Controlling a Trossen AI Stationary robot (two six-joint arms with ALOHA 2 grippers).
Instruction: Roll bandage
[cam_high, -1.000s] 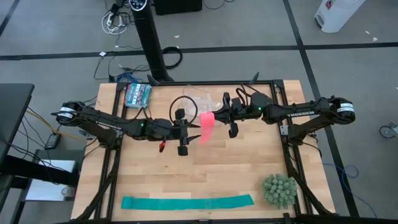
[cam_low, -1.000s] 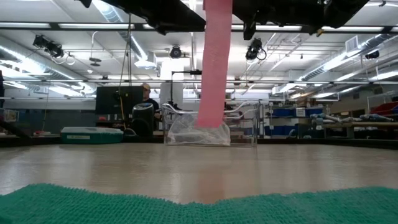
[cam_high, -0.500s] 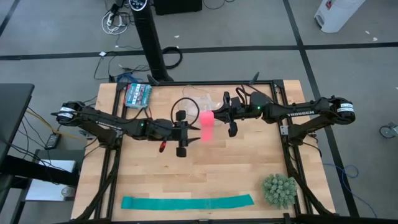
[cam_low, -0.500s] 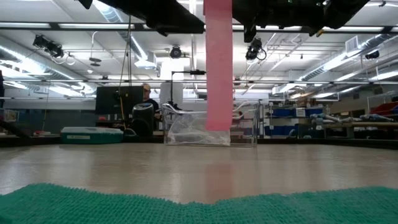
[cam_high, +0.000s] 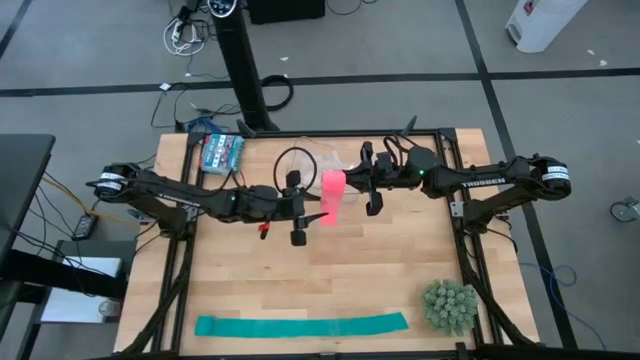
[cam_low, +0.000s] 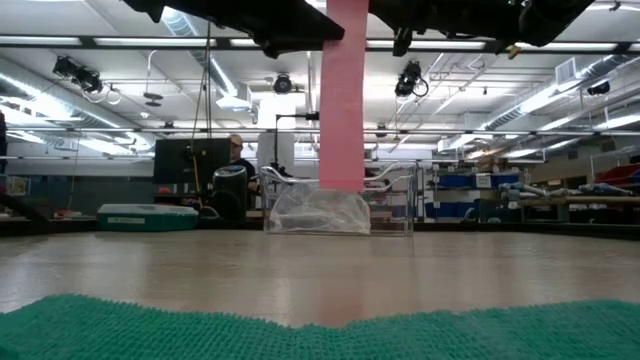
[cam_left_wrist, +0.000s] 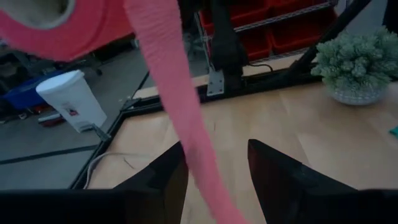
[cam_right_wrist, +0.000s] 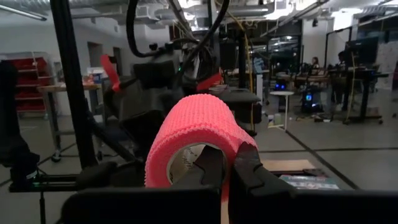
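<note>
Now the left gripper (cam_high: 297, 212) has been brought closer to the hanging tail of the bandage (cam_high: 331, 196), its fingers (cam_left_wrist: 283, 180) spread wide with the tail between them, so the tail seems about to be caught. The roll is pinched by the closed right gripper (cam_right_wrist: 227, 167) above the table (cam_high: 400, 260). A clear plastic container (cam_low: 318, 212) is seen behind; its contents cannot be told.

Wooden table (cam_high: 330, 270), teal strip (cam_high: 300, 325), spiky green plant (cam_high: 448, 306), clear bag (cam_low: 318, 212)
</note>
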